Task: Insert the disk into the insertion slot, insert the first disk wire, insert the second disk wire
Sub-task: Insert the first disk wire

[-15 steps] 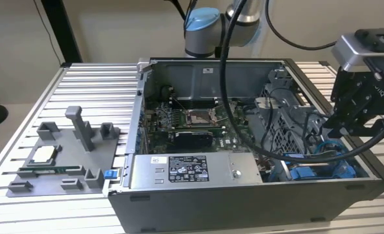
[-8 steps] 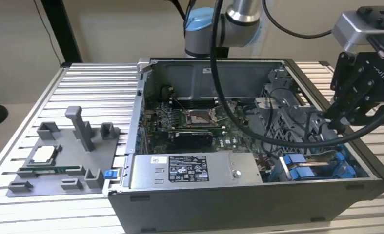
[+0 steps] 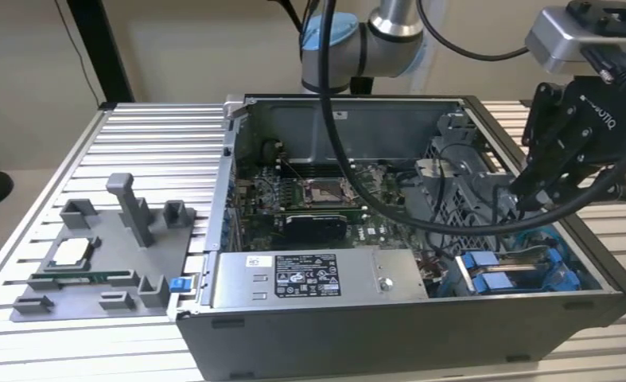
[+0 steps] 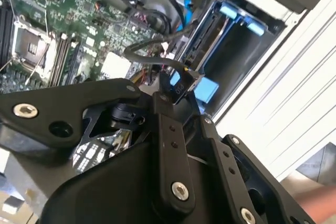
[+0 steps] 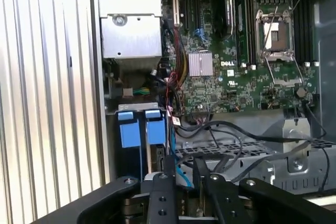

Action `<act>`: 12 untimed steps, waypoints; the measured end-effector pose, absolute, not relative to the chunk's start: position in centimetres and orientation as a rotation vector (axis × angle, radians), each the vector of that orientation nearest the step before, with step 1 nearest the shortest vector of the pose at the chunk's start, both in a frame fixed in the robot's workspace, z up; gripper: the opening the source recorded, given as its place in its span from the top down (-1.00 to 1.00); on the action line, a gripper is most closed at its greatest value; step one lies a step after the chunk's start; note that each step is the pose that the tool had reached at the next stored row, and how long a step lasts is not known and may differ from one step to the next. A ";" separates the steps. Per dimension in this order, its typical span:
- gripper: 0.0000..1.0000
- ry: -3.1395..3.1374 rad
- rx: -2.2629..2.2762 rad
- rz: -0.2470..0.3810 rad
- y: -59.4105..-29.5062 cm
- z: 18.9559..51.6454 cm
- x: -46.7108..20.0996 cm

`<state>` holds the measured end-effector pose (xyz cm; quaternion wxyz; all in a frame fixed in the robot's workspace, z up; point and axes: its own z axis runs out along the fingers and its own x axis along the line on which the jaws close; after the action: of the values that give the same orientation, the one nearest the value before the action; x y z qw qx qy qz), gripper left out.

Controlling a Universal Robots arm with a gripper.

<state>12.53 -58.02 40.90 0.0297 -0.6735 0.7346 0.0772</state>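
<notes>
1. Hanging over the open grey metal computer case, the black two-fingered gripper sits in the upper half at the exterior view's right. Its tips reach down among dark cables near the case's end wall.
2. Tool state: in the second wrist view the gripper is drawn narrow. The fingers are pinched on a small black plug at the end of a thin black wire.
3. The plug sits near the mouth of the rectangular grey metal drive bay. Cannot tell whether it touches anything there.
4. The flat disk in its bright blue plastic carrier frame is seated inside that bay, low at the exterior view's right. The blue carrier ends also show in both wrist views.
5. In the first wrist view the gripper is just beside the blue carrier ends, with a thin blue cable passing by its tips.
6. The grey power-supply box with a printed label lies at lower centre of the exterior view, just beside the bay. The green motherboard lies behind it, with the square processor socket at mid-frame.
7. The case stands on a ribbed aluminium table. A grey plastic fixture tray with upright posts sits low at the exterior view's left, well apart from the gripper.
</notes>
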 end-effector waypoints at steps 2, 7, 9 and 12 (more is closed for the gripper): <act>-1.00 2.266 -2.077 0.239 -58.0 40.9 12.5; -1.00 2.255 -2.070 0.228 -58.0 41.2 12.5; -1.00 2.233 -2.060 0.192 -57.9 41.2 12.5; -1.00 2.196 -2.047 0.135 -57.9 41.2 12.5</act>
<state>12.50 -57.86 41.20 0.0682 -0.6796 0.7290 0.0449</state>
